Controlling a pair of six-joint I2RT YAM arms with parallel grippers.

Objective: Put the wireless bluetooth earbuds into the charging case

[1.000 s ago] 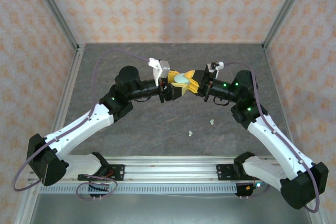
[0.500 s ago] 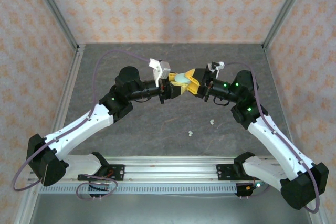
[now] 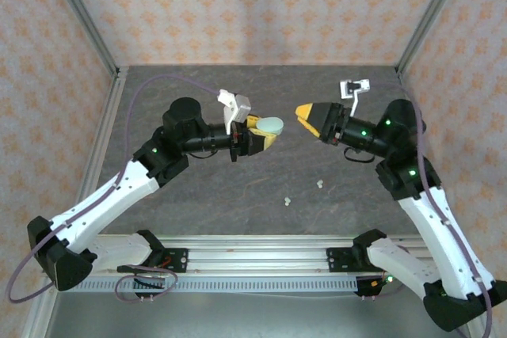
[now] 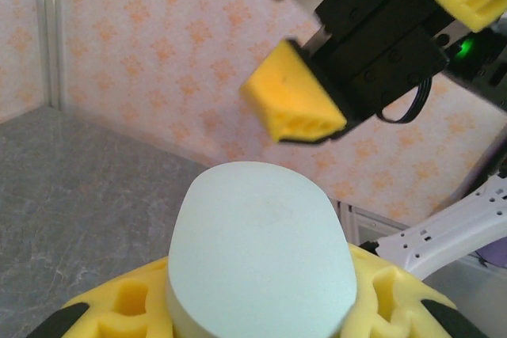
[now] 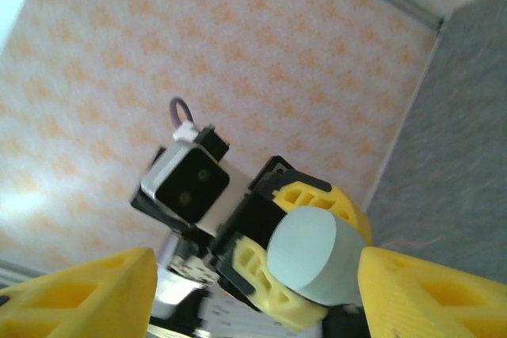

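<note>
Desk (image 3: 222, 195) below holds two tiny whitish earbuds (image 3: 286, 200), I think; my left jaws clamp a pale green oval case (image 3: 272, 124), my right jaws gape empty.

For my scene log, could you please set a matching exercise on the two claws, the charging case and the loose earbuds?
1. left claw
2. right claw
3. charging case
4. earbuds

a. lying on the table
b. open and empty
c. pale green, held above the table
d. shut on the charging case

Pairs: 1-d, 2-b, 3-c, 4-a
</note>
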